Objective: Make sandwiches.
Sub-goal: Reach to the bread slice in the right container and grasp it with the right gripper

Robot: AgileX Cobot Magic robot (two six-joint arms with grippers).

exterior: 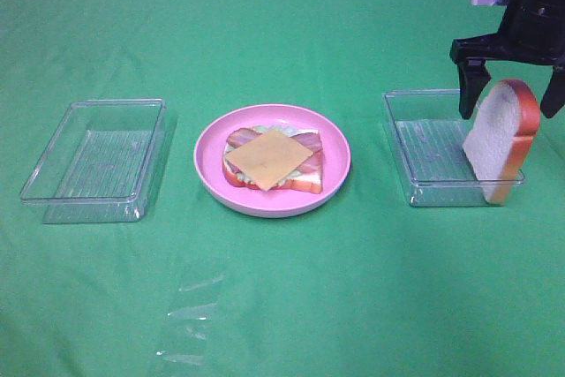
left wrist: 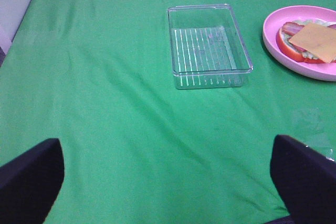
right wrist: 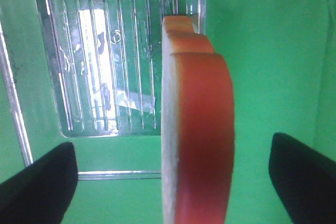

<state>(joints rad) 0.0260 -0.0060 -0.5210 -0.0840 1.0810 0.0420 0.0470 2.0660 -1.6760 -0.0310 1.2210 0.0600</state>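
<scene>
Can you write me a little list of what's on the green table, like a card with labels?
Table cover: green cloth
Middle: pink plate holding an open sandwich, cheese slice on top, bacon and lettuce under it
Left side: clear tray, nothing in it
Right side: second clear tray
Bread slice: standing on edge at the right tray's far side
Right gripper: open, jaws either side of the bread slice, not squeezing it
Left gripper: open, above bare cloth
Top bread on sandwich: not yet
</scene>
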